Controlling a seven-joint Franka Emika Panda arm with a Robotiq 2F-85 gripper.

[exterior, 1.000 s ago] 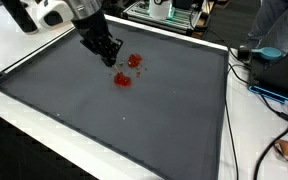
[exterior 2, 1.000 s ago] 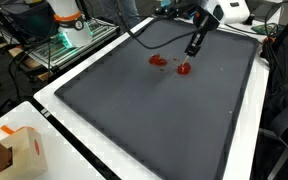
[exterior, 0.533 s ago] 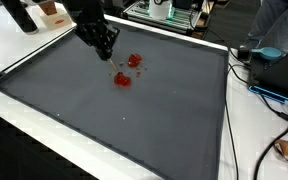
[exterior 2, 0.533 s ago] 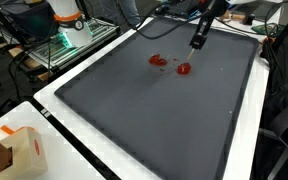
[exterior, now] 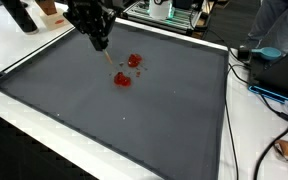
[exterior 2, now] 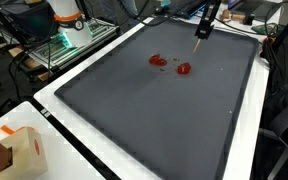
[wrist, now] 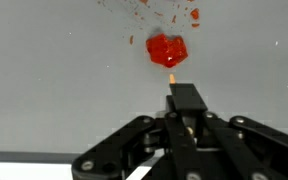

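Moved: pincer (exterior: 101, 43) lifted up, away from red bits (exterior: 127, 70).
Pincer: clamped on thin stick (wrist: 171, 74).
Under: dark mat (exterior 2: 164, 110).

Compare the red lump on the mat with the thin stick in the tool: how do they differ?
Shape: the red lump is squat and chunky, while the stick is thin and straight. Colour: the lump is bright red, the stick pale. State: the lump lies loose on the mat, whereas the stick is clamped in the tool. Both are small beside the tool.
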